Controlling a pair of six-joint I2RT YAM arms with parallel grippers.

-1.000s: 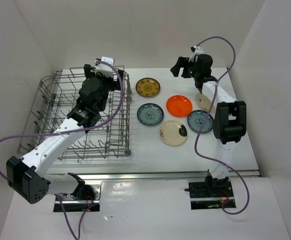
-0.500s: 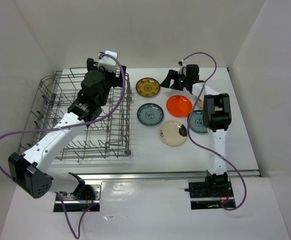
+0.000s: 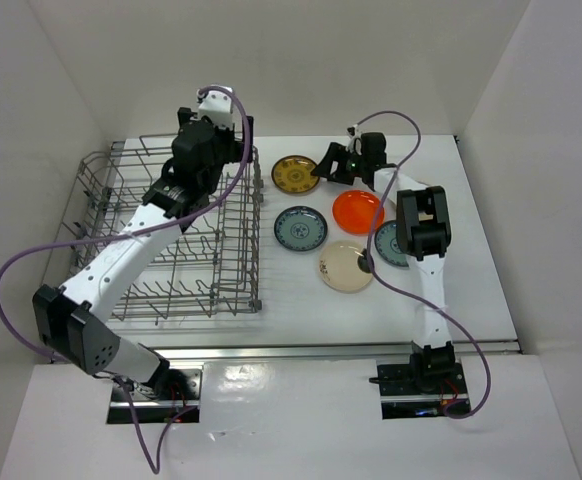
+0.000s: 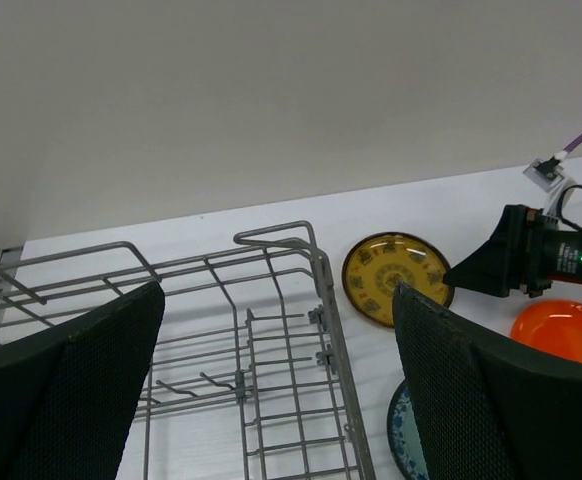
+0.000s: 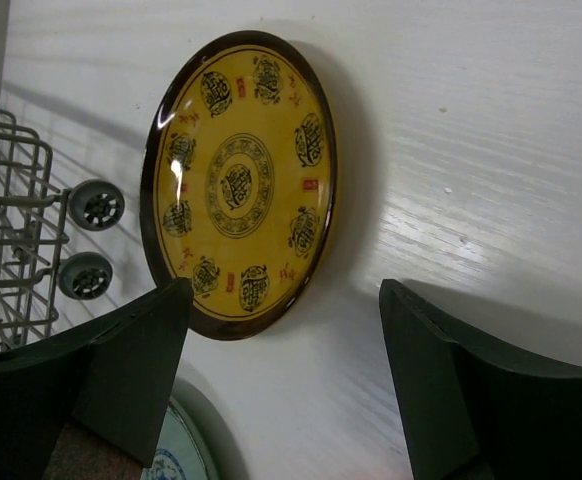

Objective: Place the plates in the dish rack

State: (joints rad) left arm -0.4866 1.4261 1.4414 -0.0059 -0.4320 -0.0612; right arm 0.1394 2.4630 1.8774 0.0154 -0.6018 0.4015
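At the bottom of the top view we see the white table (image 3: 301, 300). The dish rack (image 3: 211, 285) fills the left half of it, its long side running toward the back wall.

To the right of the rack, six plates lie flat on the table. The nearest is the beige plate (image 3: 346, 266), just right of centre. Just beside it on the right is a blue-and-white plate (image 3: 389, 247), partly hidden by the right arm (image 3: 423, 225). Above and to the left of the beige one sits the second blue-and-white plate (image 3: 300, 228), near the rack's right wall. The orange plate (image 3: 358, 211) lies to the right of that, a little farther back. Farthest back is the gold plate (image 3: 295, 174), just off the rack's far right corner.

The right gripper (image 5: 283, 300) points left at the gold plate. Its two fingers are spread wide and hold nothing. In its wrist view the plate fills the upper middle of the frame, with the fingertips low to either side of its near rim. We cannot tell whether they touch it. The rack's wires and two small wheels show at the left edge.

The left gripper (image 4: 276, 295) hangs above the far end of the rack. Its fingers are also wide apart and empty. Between them in its wrist view we see the rack's far right corner, and to the right of it the gold plate with a black finger of the right gripper against its right rim.
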